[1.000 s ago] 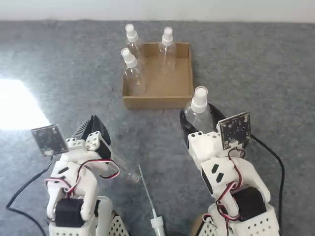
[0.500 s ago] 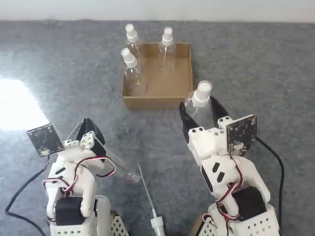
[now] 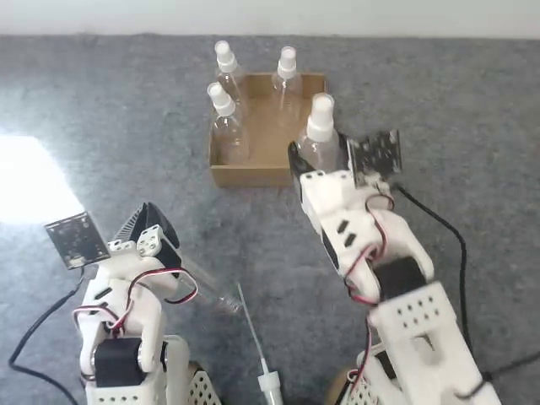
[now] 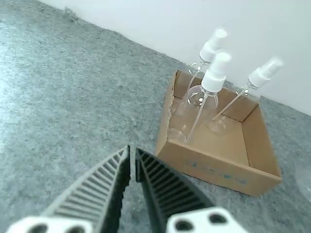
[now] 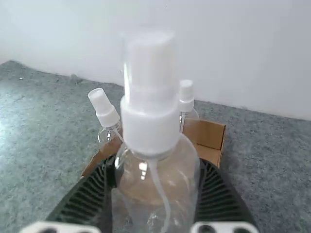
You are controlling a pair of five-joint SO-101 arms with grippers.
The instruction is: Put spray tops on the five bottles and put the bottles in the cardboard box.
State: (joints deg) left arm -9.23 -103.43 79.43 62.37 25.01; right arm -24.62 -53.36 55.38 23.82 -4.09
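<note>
Right tool (image 3: 321, 159): clamped on a bottle (image 3: 321, 116), over the box (image 3: 253, 175)'s near right corner.
Left tool (image 4: 132, 151): almost closed, empty, above the table (image 3: 126, 126).
Box: three capped bottles (image 3: 226, 118) inside.
Spray top (image 3: 268, 384): lying on table.

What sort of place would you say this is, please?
Most likely a robotics lab or hobby bench: a left arm and a right arm with bare wires stand on a grey carpeted table by a plain white wall, working with a spray bottle and a cardboard box.
</note>
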